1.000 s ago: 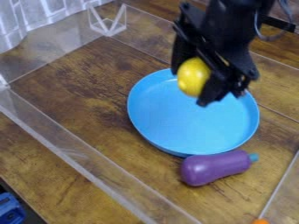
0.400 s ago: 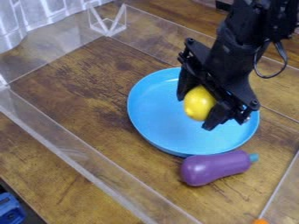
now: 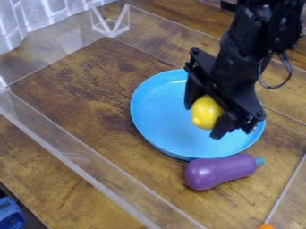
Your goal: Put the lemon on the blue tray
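Note:
The yellow lemon (image 3: 206,113) sits between the black fingers of my gripper (image 3: 210,114), which is shut on it. The gripper points steeply down over the right half of the blue tray (image 3: 162,116), with the lemon low over the tray's floor; whether it touches the floor I cannot tell. The round, shallow tray lies in the middle of the wooden table. My black arm reaches in from the upper right and hides the tray's far right rim.
A purple eggplant (image 3: 219,171) lies on the table just beyond the tray's lower right rim. Clear acrylic walls (image 3: 72,148) border the table on the left and front. A clear stand (image 3: 111,18) is at the back left.
The gripper has come down and slightly rightward with the lemon, from above the tray's far rim to low over the tray's right half. The eggplant and tray have not moved.

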Action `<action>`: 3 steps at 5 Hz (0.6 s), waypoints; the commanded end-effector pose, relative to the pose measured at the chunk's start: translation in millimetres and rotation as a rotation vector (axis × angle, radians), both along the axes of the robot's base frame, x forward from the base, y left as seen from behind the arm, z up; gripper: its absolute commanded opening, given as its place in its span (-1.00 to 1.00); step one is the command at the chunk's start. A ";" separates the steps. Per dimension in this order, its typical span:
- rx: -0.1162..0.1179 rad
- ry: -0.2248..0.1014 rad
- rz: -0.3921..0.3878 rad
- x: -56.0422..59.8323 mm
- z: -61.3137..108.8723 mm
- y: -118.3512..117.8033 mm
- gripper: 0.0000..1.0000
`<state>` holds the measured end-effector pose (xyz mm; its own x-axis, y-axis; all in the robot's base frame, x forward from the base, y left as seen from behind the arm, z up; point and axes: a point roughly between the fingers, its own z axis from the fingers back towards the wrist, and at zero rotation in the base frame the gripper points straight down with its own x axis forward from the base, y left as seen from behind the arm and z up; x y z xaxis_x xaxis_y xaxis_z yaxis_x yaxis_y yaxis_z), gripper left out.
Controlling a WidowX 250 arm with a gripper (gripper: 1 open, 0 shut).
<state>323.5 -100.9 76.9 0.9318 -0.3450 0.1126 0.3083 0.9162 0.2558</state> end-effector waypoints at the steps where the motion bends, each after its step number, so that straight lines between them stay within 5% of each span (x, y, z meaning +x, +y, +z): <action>1: -0.013 -0.061 0.046 5.3 14.0 2.9 -1.00; 3: -0.008 -0.085 0.251 -5.1 26.0 21.9 -1.00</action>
